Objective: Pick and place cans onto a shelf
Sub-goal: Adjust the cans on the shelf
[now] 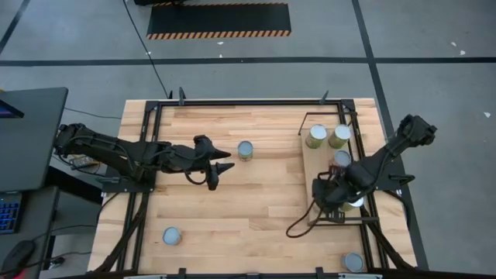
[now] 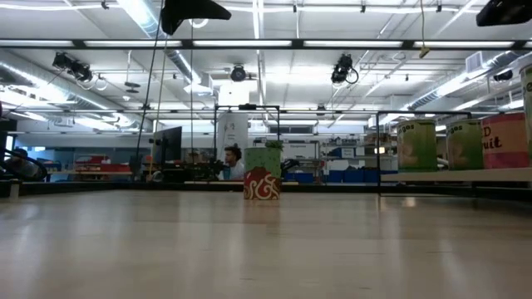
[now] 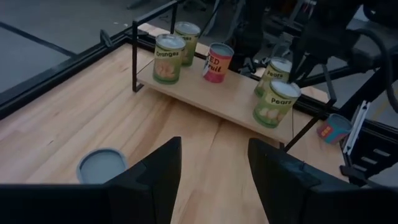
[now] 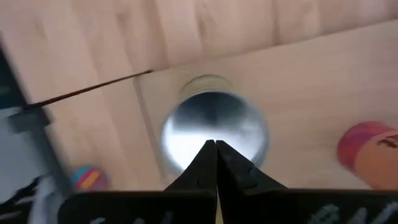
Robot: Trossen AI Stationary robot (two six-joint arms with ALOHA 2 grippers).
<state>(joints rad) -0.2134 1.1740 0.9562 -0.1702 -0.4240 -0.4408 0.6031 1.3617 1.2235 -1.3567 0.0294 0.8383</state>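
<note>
Beside the silver-topped can [image 1: 245,150] standing in the middle of the butcher-block surface [image 1: 256,217], the left end effector [image 1: 222,166] hangs with fingers parted, holding nothing. To grip well, it should centre the can between both fingers, then drop low on the label. Over the light-wood, black-framed shelf [image 1: 312,164], the right end effector [image 4: 216,147] sits pinched closed, empty, above a placed can [image 4: 214,132].

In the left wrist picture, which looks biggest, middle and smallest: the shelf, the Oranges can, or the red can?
1. The shelf looks biggest; it holds five cans.
2. The Oranges can looks next.
3. The red can looks smallest, but it stands a bit farther back, so those two cans may really be closer in size.
</note>
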